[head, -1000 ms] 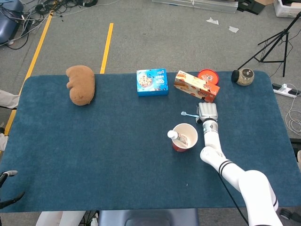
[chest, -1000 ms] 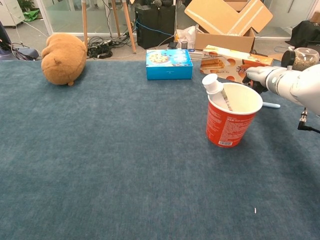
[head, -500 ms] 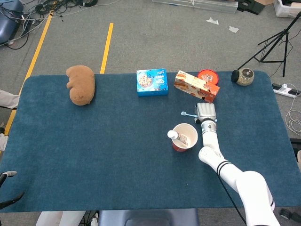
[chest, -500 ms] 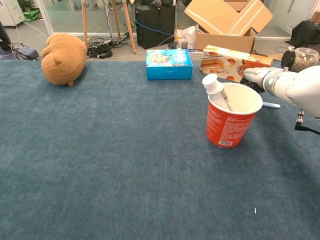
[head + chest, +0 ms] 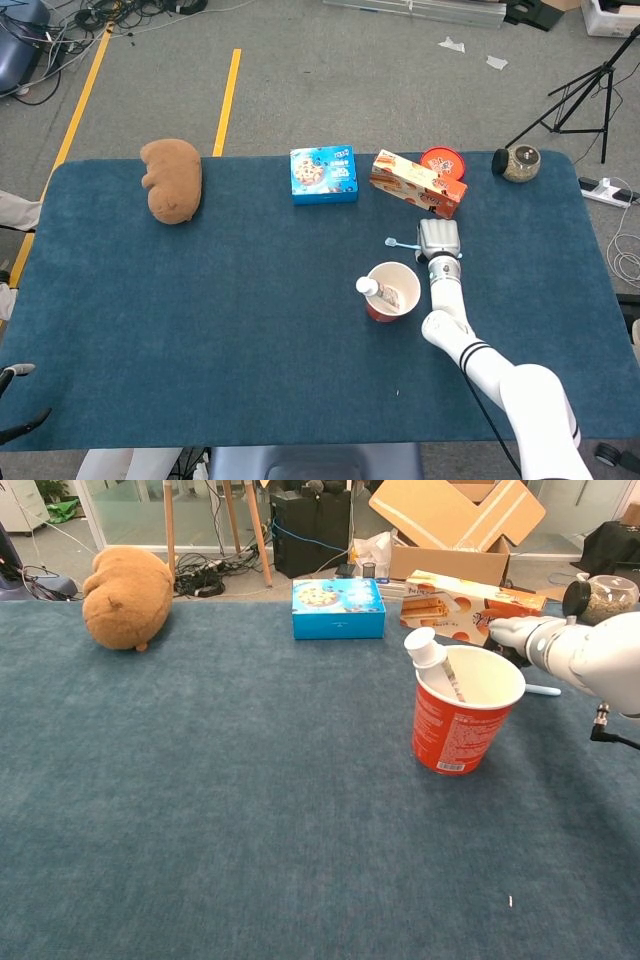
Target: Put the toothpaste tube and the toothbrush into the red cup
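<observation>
From the head view, the right arm reaches up from the lower right edge across the blue bench (image 5: pixel 200 320), and the right hand (image 5: pixel 439 238) lies palm down, fingers pointing away from the robot toward the orange box (image 5: pixel 417 183) just beyond them. The toothbrush (image 5: pixel 402 242) lies flat on the bench, its head sticking out on the hand's left side and its handle running under the hand (whether the fingers actually pinch it cannot be told). The red cup (image 5: pixel 392 290) stands near the hand's wrist, on its left and closer to the robot, with the toothpaste tube (image 5: pixel 376 290) leaning inside, cap up. The chest view shows the right hand (image 5: pixel 522 635) low behind the cup's rim, mostly hidden by the forearm, with the toothbrush's (image 5: pixel 543 690) handle end emerging beneath the wrist, its tip also showing just right of the hand in the head view. The left hand's fingers appear at the left edge of the head view.
</observation>
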